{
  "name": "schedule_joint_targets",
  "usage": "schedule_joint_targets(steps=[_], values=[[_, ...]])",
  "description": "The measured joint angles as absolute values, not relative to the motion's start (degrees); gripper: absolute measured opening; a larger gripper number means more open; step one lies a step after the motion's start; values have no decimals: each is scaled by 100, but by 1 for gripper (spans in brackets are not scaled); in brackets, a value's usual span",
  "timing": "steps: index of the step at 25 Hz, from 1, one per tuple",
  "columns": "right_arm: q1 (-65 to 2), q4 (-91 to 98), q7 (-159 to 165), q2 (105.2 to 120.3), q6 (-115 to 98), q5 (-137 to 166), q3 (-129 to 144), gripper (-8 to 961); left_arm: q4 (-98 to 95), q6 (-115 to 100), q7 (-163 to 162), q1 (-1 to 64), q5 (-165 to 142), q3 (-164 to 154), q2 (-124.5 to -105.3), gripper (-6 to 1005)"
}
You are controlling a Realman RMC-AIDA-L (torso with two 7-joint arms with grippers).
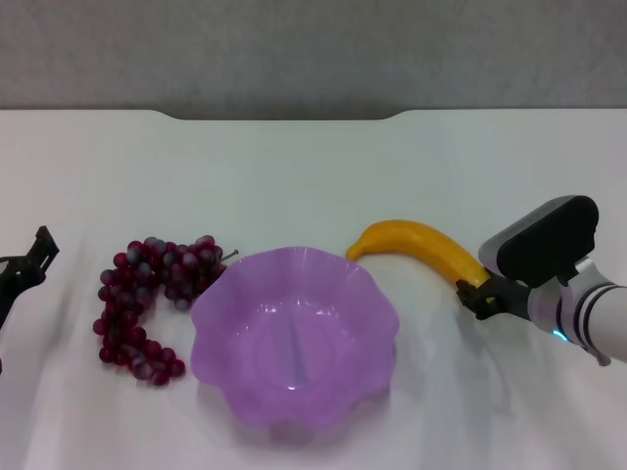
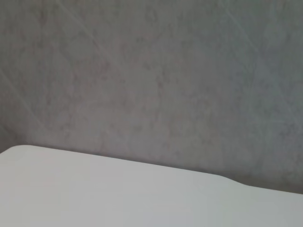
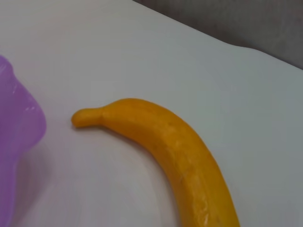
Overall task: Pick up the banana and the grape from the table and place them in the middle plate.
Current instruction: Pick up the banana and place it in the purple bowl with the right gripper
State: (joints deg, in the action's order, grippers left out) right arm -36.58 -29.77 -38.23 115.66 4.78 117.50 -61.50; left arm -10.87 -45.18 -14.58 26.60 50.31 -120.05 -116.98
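The yellow-orange banana (image 1: 421, 247) lies on the white table (image 1: 313, 166) just right of the purple scalloped middle plate (image 1: 294, 338). It fills the right wrist view (image 3: 175, 151), with the plate's rim (image 3: 19, 127) at that picture's edge. My right gripper (image 1: 478, 297) is closed on the banana's right end, low over the table. The dark red-purple grape bunch (image 1: 147, 294) lies left of the plate, touching its rim. My left gripper (image 1: 31, 260) is open and empty at the table's far left, apart from the grapes.
The table's white notched far edge (image 1: 284, 116) runs along the back, with a grey wall (image 2: 151, 75) behind it. The left wrist view shows only bare tabletop (image 2: 118, 194) and that wall.
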Motion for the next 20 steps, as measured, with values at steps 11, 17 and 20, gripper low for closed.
schedule_joint_targets(steps=[11, 17, 20], values=[[-3498, -3101, -3822, 11566, 63, 11750, -5889, 457, -1054, -4517, -1459, 2642, 5050, -12005, -11698, 814], [-3431, -3179, -3817, 11567, -5, 11751, -5862, 457, -1054, -4517, -1459, 2637, 5053, -11997, -11699, 814], [-3393, -3209, -3817, 11566, -72, 11750, -5859, 456, -1054, -4517, -1456, 2636, 5053, -11997, -11698, 814]])
